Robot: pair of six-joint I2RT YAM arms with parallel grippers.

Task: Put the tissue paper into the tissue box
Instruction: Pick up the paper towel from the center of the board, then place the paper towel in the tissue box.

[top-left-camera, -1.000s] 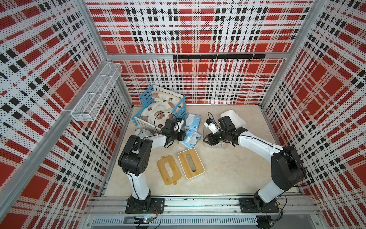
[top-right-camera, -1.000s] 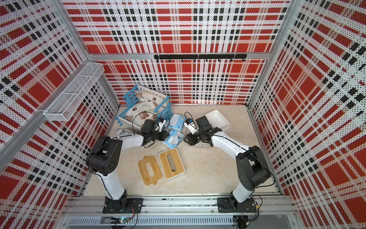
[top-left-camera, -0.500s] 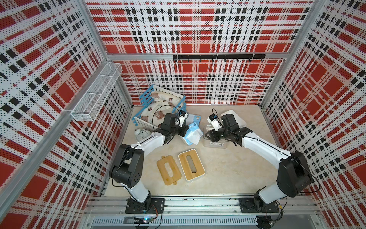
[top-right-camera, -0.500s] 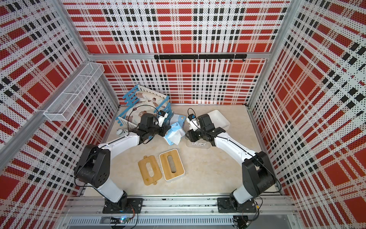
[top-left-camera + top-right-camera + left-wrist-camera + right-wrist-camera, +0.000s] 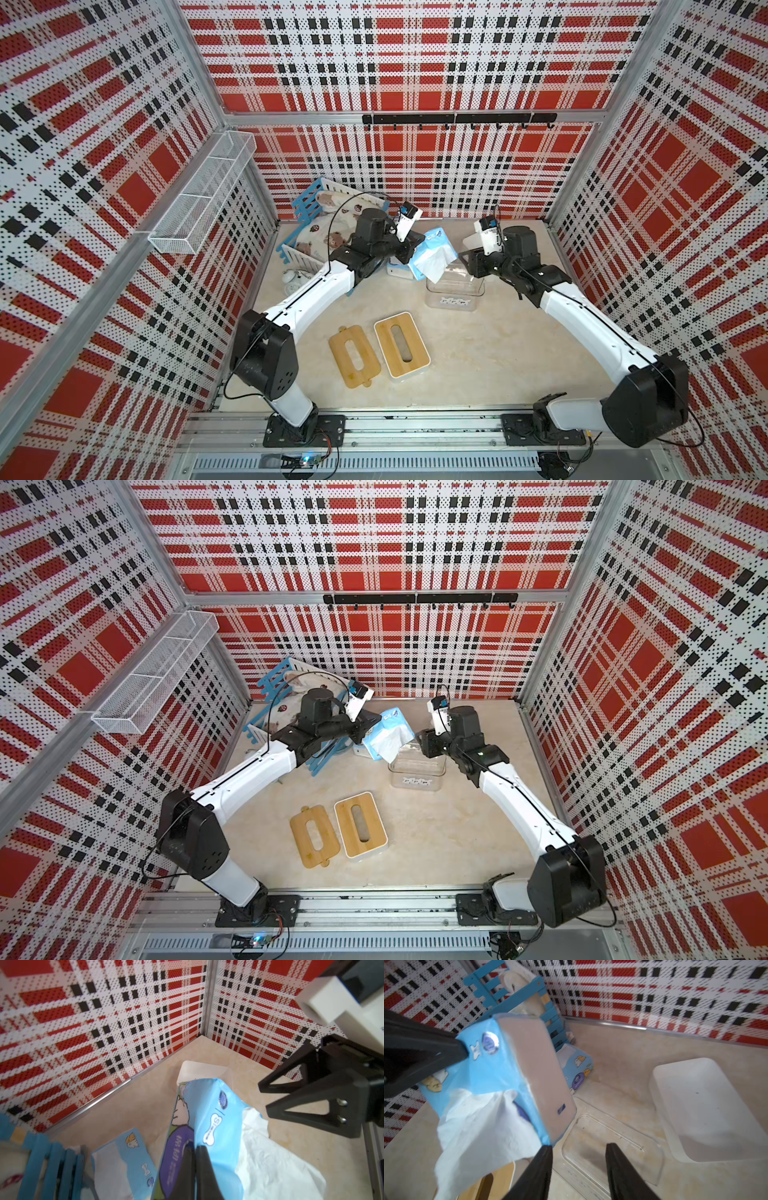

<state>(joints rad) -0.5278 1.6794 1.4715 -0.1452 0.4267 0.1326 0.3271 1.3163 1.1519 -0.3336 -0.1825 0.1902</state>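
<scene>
Two matching arms here: the left arm (image 5: 307, 291) and the right arm (image 5: 582, 320) both wear glossy white shells, with chunky black joint housings (image 5: 266, 361) between the links. A thin black cable (image 5: 332, 226) arcs off the left one. Near each wrist sits a small white camera block (image 5: 406, 222) capped in blue. Black base plates (image 5: 305, 430) sit on a silver rail (image 5: 415, 432) along the frame's bottom. The right end effector (image 5: 264, 1098) is matte black, with triangular open-truss fingers and two silver screws (image 5: 341, 1102) on its side. The left end effector (image 5: 195, 1148) shows slim, tapered black fingers.
</scene>
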